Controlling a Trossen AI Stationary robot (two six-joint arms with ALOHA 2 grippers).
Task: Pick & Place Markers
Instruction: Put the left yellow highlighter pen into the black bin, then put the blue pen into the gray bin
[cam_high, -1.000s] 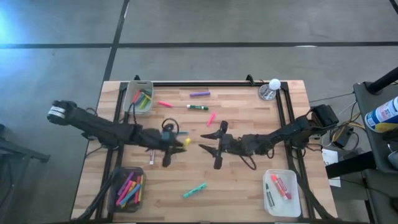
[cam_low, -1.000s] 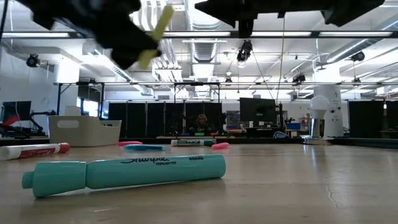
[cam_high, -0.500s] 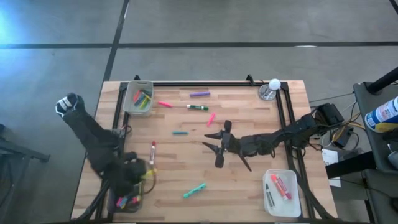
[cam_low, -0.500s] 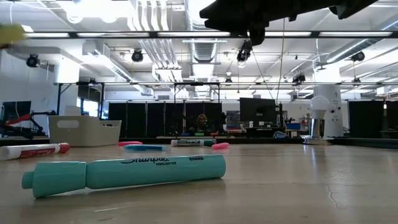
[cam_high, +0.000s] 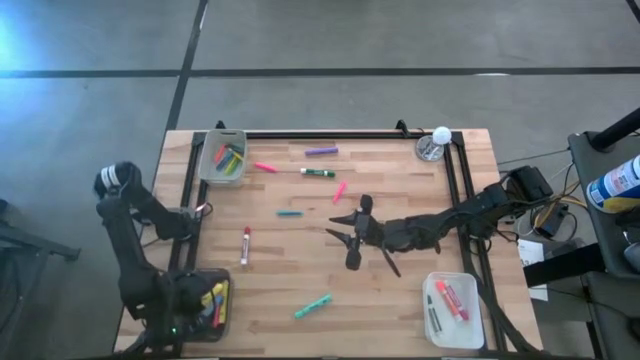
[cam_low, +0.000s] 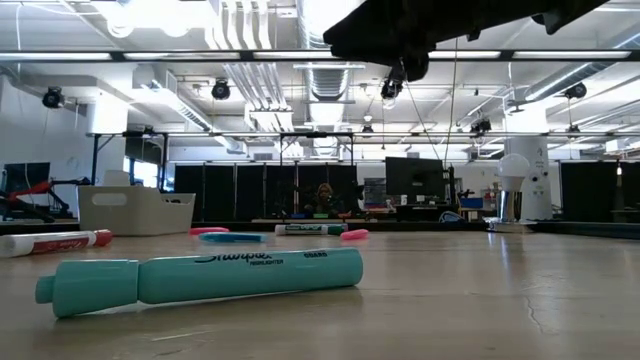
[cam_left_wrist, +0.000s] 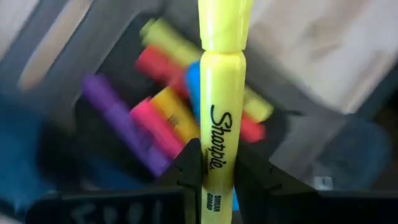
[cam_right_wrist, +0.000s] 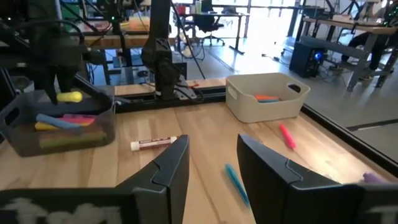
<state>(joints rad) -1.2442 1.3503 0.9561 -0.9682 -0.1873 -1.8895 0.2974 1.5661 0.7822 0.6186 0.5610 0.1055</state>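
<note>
1. The table (cam_high: 400, 290) is pale wood with visible grain and joined planks – smooth, with a soft sheen in the low view.
2. The yellow marker (cam_left_wrist: 221, 112) held by the left gripper (cam_left_wrist: 214, 171) looks like glossy plastic with black printed letters.
3. The teal marker (cam_low: 200, 280) near the front edge has a smooth, slightly satin plastic body.
4. The dark bin (cam_right_wrist: 59, 127) at the front left corner is translucent smoky plastic.
5. The white bin (cam_right_wrist: 267, 96) at the back left corner is matt, opaque plastic.
6. The fingers (cam_right_wrist: 168, 171) of the right gripper (cam_right_wrist: 214, 168) are matt black – probably plastic.
</note>
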